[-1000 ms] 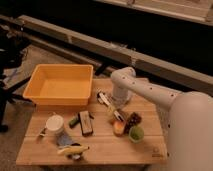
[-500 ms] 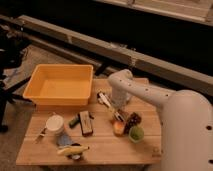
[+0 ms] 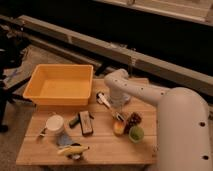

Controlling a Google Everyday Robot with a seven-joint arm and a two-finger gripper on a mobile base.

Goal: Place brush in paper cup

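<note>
Reaching down over the middle of the wooden table (image 3: 100, 145), the gripper (image 3: 116, 104) is pinching its fingers together on the brush (image 3: 104, 99), which is lying flat there; the paper cup (image 3: 55, 123) is sitting well apart at eight o'clock.

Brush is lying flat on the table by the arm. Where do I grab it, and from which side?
Take the brush on its white handle, near mid-length, straight from above, jaws across its width. It lies flat and diagonal on the table, too slim to catch from the side. The gripper sits shut right over that spot.
</note>
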